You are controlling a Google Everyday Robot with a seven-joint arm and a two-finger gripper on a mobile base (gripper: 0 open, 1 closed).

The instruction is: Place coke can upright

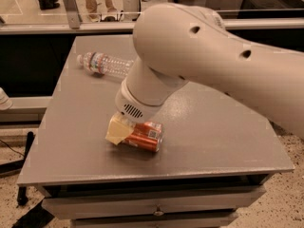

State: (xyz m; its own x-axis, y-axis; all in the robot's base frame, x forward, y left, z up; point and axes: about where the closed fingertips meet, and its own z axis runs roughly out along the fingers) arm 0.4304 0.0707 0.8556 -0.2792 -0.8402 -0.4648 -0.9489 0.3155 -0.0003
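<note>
The coke can (pixel 145 136), red-orange with a small white label panel, lies on its side on the grey table (pixel 213 127) near the front edge. My gripper (pixel 119 130) is right at the can's left end, low over the table, and its pale yellow tip sits against the can. The large white arm (pixel 190 46) reaches in from the right and leaves most of the can and the gripper's tip in view.
A clear plastic water bottle (pixel 104 64) lies on its side at the table's back left. A drawer front (pixel 156 205) sits below the table's front edge. Behind the table is a railing, with people's legs beyond it.
</note>
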